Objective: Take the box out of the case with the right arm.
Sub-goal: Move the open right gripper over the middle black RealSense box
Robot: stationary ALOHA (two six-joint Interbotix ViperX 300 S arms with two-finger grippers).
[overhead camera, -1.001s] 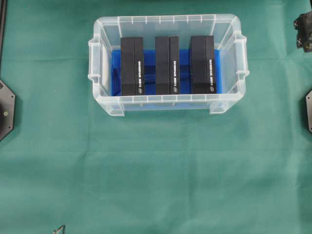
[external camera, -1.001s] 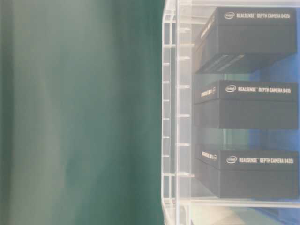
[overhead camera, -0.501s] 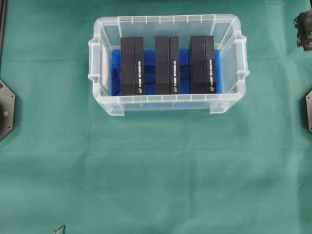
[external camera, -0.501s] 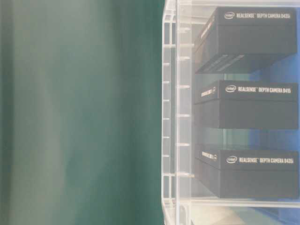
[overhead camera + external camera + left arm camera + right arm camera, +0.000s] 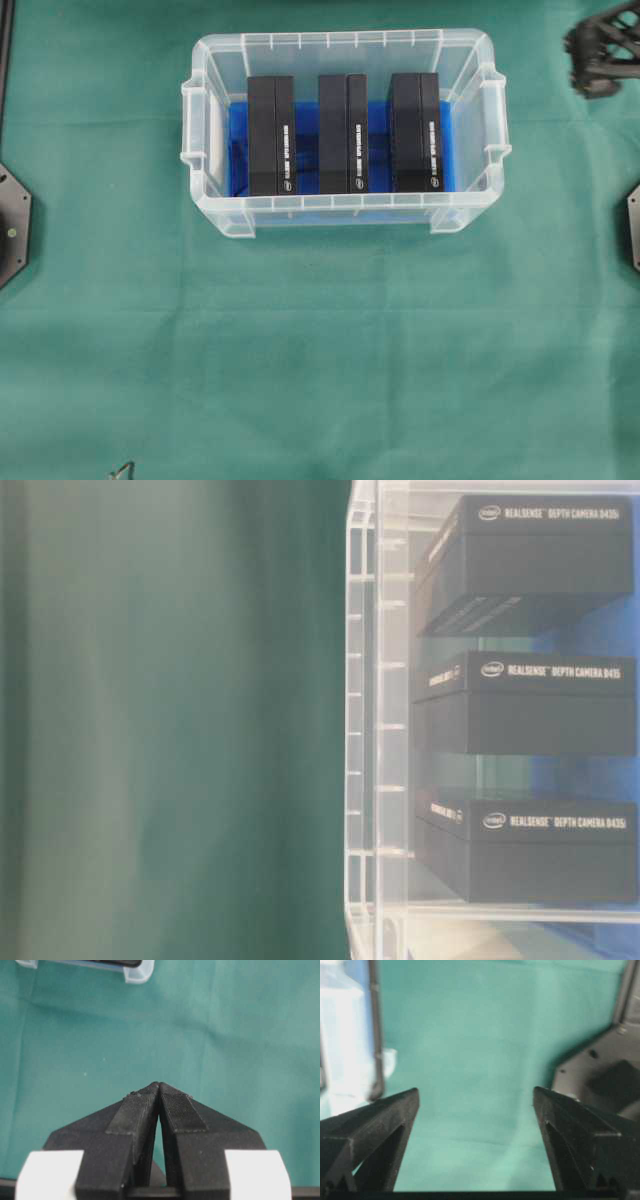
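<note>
Where the case (image 5: 345, 210) sits, green cloth (image 5: 320, 350) lies smooth.

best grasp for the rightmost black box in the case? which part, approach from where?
Probably from straight above. The rightmost black box stands on its narrow edge in the case, long axis running front to back. Pinch its two broad faces near the top edge; a gap shows on either side. The right gripper is open, outside the case.

Right arm: we see its black lattice end (image 5: 603, 47) at the top right corner of the overhead view.
Right gripper (image 5: 476, 1105): we hold its jaws wide apart, nothing between them.
Left gripper (image 5: 159, 1091): we keep the fingertips pressed together, empty.
</note>
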